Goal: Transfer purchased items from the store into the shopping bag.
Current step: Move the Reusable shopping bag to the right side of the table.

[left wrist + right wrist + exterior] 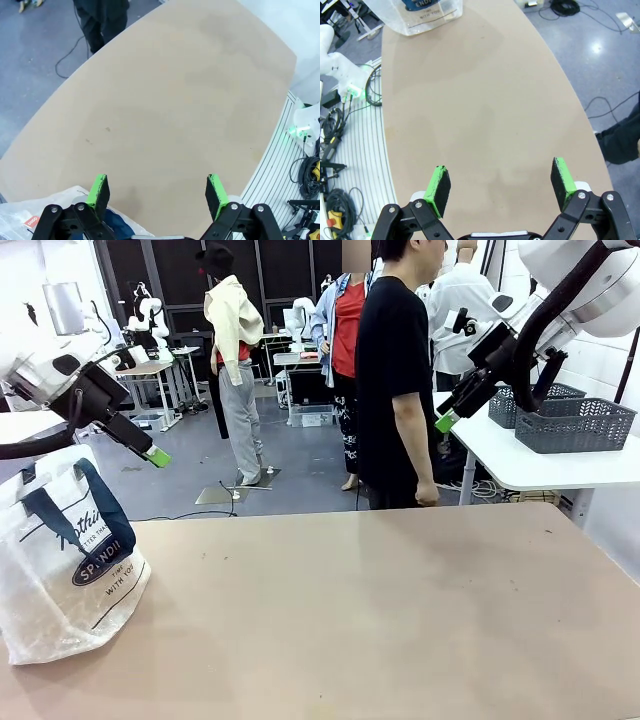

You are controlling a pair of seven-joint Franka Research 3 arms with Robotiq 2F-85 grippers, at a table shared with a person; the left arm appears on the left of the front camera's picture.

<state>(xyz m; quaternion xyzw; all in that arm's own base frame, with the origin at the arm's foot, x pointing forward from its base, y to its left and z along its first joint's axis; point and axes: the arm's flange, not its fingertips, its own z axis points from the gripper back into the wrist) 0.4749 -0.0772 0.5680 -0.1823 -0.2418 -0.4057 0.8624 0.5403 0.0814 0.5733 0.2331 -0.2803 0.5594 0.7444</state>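
The shopping bag (pixel 65 560), translucent white with navy straps and an oval logo, stands at the table's left edge. Its top shows under my left gripper (pixel 157 192), which is open and holds nothing. That gripper (pixel 157 455) hangs in the air just above and right of the bag. My right gripper (pixel 501 186) is also open and holds nothing, high over the far right of the table (pixel 446 422). In its view the bag (pixel 425 15) lies far ahead. Two dark grey lattice baskets (pixel 575 425) stand on a white side table at the right. No purchased items are in view.
The tan tabletop (pixel 380 610) stretches bare between the bag and the right edge. A person in a black shirt (pixel 395 370) stands at the far side, turned sideways, hands down. Cables and a ribbed floor strip (pixel 355 150) lie along the robot's side.
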